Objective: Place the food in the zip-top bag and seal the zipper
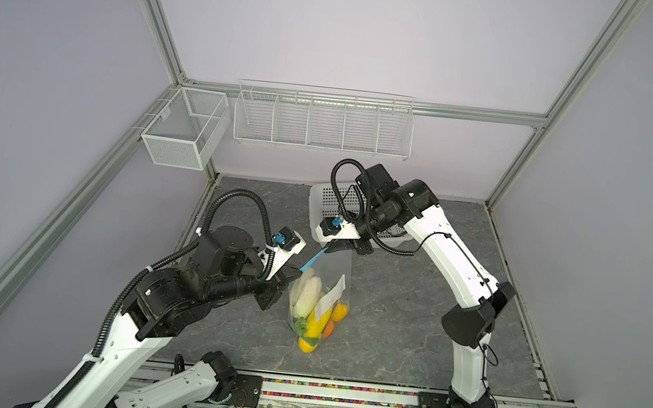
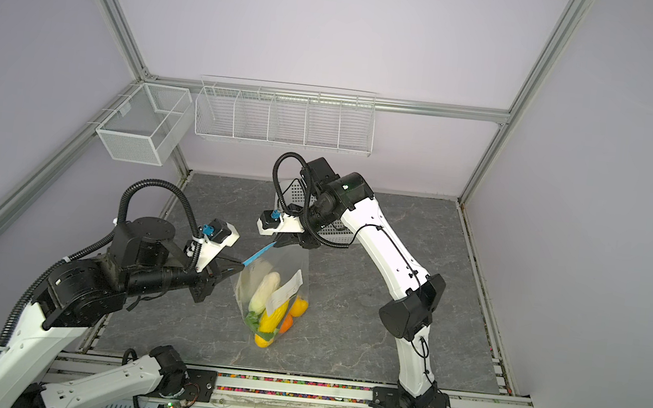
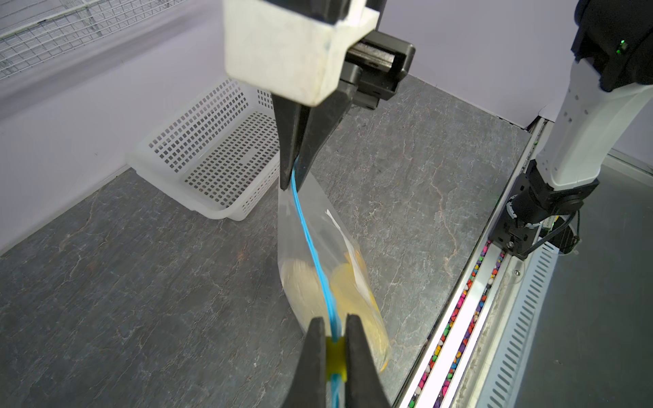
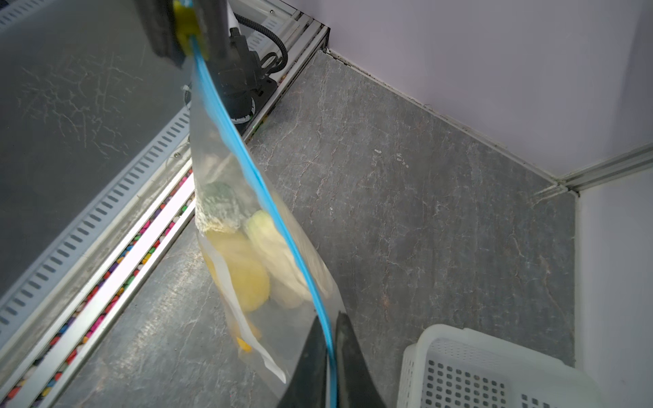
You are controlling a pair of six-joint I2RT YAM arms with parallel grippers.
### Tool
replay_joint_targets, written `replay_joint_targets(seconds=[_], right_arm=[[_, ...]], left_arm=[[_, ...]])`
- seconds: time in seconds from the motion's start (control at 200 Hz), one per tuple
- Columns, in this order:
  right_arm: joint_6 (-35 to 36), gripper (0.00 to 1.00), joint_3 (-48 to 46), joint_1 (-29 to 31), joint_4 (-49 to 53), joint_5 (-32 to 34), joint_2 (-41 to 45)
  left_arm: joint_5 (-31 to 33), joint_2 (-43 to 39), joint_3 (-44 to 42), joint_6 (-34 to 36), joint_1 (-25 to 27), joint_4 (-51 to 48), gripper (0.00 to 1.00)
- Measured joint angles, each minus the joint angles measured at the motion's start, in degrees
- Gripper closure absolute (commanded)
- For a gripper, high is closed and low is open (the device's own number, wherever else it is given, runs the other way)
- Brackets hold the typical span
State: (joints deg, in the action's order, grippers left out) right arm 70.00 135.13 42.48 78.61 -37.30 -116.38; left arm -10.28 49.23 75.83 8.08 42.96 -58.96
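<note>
Your left tool [image 3: 335,320] is clamped on the yellow slider [image 3: 335,355] at the near-left end of the zipper [image 3: 311,247], with that arm reaching in low from the left. Your right tool [image 4: 330,317] is pinched tight on the zipper's far end, wrist bent down just in front of the white basket [image 1: 321,196]. The zip-top bag [image 1: 337,271] hangs stretched between them over the middle of the counter [image 1: 409,306]. The food [image 1: 316,317], white, yellow, orange and green pieces, sits bunched at its bottom behind the white label [image 1: 333,293].
</note>
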Motion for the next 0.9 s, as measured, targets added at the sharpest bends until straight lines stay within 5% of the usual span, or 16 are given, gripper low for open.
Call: replay_joint_targets(seconds=[0.09, 0.25, 0.44, 0.62, 0.9], right_arm=[[0.1, 0.94, 0.0, 0.0, 0.3, 0.2, 0.0], [-3.3, 0.93, 0.0, 0.0, 0.0, 2.3, 0.1], [-16.9, 0.94, -0.7, 0.0, -2.9, 8.7, 2.2], [-32.0, 0.94, -5.4, 0.2, -6.7, 15.4, 8.2], [-54.2, 0.93, -0.7, 0.2, -4.9, 23.2, 8.1]], left_arm=[[0.0, -0.1, -0.4, 0.0, 0.0, 0.3, 1.0], [0.3, -0.9, -1.6, -1.0, 0.0, 2.5, 0.63], [1.6, -8.5, -11.6, -9.9, 0.0, 15.5, 0.3], [4.4, -12.3, -15.1, -16.5, 0.0, 21.0, 0.27], [7.6, -16.3, -19.9, -22.2, 0.0, 27.1, 0.27]])
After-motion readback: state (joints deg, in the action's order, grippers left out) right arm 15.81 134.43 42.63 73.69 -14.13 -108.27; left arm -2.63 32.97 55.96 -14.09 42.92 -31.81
